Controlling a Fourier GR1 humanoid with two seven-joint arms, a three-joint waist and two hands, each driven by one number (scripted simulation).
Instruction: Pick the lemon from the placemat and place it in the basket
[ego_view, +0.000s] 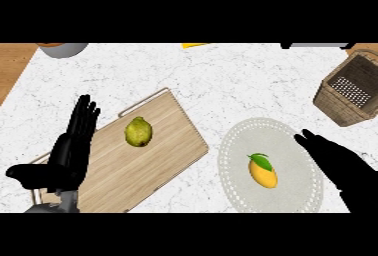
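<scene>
Yellow lemon (263, 173) w/ green leaf, lying on round placemat (244, 137); basket (330, 102) upper right.

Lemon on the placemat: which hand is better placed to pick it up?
The right hand. It hangs over the placemat beside the lemon, on the basket's side. The left hand rests open across the cutting board.

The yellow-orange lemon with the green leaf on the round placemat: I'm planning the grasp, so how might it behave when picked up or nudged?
The yellow-orange lemon with the green leaf looks rounded and oval, so it would probably roll if nudged on the flat, pale round placemat. Its skin looks smooth, so it may slip between fingers. It seems rigid and small beside the black right hand, so probably light.
</scene>
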